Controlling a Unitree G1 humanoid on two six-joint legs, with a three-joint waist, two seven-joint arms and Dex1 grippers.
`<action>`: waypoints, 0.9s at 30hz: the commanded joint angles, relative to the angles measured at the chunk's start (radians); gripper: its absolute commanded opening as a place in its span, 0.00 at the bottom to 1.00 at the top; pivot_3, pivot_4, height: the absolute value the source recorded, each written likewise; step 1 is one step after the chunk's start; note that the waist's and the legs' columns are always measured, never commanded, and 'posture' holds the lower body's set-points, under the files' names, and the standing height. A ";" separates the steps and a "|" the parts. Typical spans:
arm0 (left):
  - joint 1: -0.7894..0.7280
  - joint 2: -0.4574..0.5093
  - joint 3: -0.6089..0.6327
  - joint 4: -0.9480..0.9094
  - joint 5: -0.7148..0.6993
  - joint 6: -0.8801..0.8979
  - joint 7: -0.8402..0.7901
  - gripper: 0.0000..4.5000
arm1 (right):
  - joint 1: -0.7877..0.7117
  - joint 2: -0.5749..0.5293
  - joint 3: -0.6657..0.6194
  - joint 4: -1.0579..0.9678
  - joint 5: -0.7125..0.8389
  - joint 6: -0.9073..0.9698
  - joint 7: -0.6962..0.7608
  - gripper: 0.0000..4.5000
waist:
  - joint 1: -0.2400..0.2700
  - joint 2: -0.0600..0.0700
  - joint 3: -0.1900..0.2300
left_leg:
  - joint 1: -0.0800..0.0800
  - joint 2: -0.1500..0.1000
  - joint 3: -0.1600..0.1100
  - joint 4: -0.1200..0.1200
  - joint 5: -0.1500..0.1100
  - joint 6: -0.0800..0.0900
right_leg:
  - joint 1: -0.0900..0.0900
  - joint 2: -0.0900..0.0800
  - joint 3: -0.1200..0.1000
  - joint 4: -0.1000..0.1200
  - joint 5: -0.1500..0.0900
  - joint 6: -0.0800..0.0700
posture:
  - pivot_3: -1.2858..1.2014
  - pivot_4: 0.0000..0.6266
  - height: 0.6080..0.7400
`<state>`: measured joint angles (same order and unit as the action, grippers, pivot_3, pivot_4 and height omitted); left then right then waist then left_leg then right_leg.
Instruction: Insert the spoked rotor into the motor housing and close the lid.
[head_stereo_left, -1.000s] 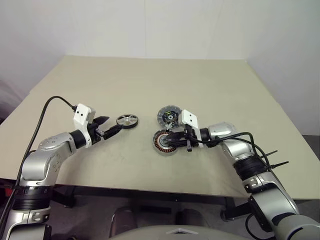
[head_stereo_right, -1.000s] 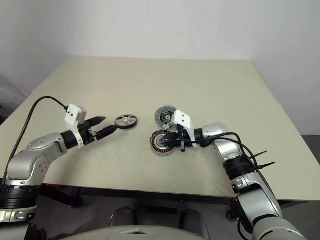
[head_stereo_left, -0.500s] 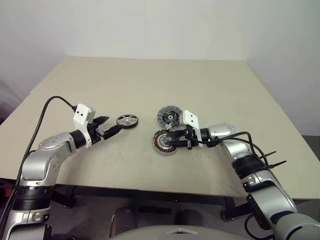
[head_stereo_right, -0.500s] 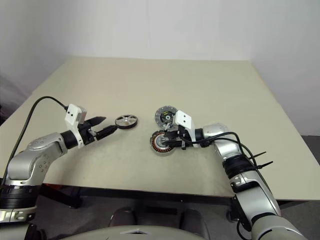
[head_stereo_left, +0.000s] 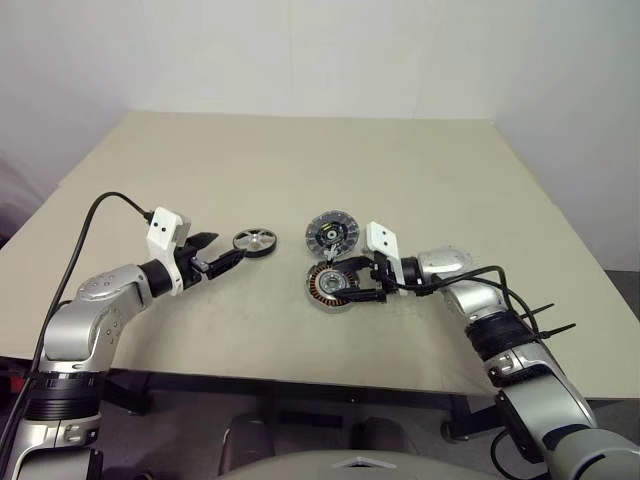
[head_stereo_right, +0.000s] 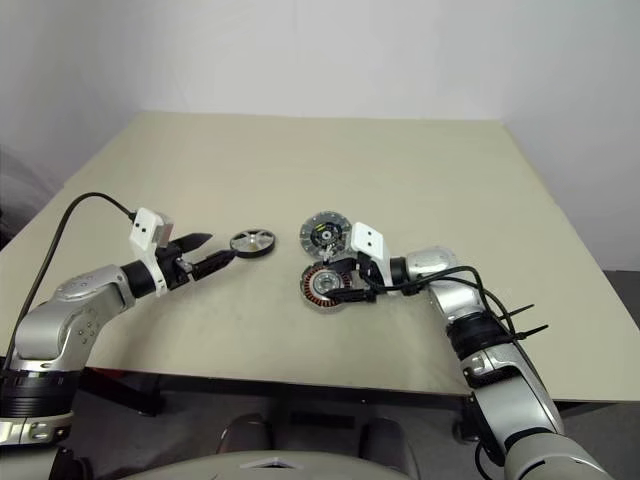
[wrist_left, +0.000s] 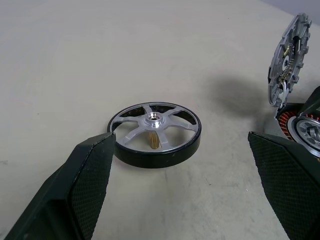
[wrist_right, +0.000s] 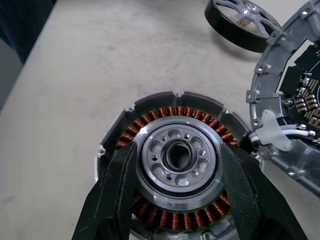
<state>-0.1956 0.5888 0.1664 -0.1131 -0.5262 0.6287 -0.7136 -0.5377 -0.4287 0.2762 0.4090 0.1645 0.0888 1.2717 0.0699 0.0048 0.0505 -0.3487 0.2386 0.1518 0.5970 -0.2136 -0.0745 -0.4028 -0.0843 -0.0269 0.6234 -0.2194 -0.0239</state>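
Observation:
The spoked rotor (head_stereo_left: 254, 240), silver with a black rim, lies flat on the table left of centre. My left gripper (head_stereo_left: 225, 247) is open just short of it, and its fingers (wrist_left: 85, 185) stand wide apart with the rotor (wrist_left: 155, 132) ahead of them, untouched. The motor housing (head_stereo_left: 328, 286) lies near the middle with its copper windings facing up. My right gripper (wrist_right: 179, 147) is open over it, one finger (wrist_right: 115, 195) on each side of the central hub. The lid (head_stereo_left: 330, 233) stands tilted behind the housing, joined to it by white wires.
The beige table (head_stereo_left: 300, 160) stretches bare behind and to both sides of the parts. Its front edge runs close below both arms. A black cable loops from the left wrist camera (head_stereo_left: 168, 232).
The right gripper's fingers have spread apart over the housing. The lid has shifted a little to the left, away from the gripper. The left arm and the rotor have stayed put.

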 joint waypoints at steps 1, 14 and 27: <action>-0.020 0.006 0.020 -0.017 0.001 -0.024 0.000 1.00 | -0.016 -0.007 -0.038 -0.075 0.046 0.048 0.009 0.65 | 0.000 0.000 0.000 | 0.000 0.000 0.000 0.000 0.000 0.000 | 0.000 0.000 0.000 0.000 0.000 0.000 | 0.52 0.00 1.00; -0.025 0.007 0.018 -0.013 0.005 -0.025 -0.001 1.00 | -0.032 0.005 -0.029 -0.099 0.028 0.092 -0.016 0.01 | 0.000 0.000 0.000 | 0.000 0.000 0.000 0.000 0.000 0.000 | 0.000 0.000 0.000 0.000 0.000 0.000 | 0.52 0.00 1.00; -0.014 0.007 0.027 -0.023 0.003 -0.023 0.008 1.00 | -0.057 0.051 -0.001 0.034 -0.036 -0.013 -0.028 0.01 | 0.000 0.000 0.000 | 0.000 0.000 0.000 0.000 0.001 -0.002 | 0.000 0.000 0.000 0.000 0.000 0.000 | 0.52 0.00 1.00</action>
<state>-0.1966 0.5887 0.1664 -0.1103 -0.5239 0.6279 -0.7108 -0.5799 -0.3803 0.2829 0.4506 0.1336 0.1027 1.2417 0.0696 0.0048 0.0506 -0.3487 0.2387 0.1517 0.5968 -0.2127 -0.0761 -0.4030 -0.0843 -0.0270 0.6236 -0.2194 -0.0240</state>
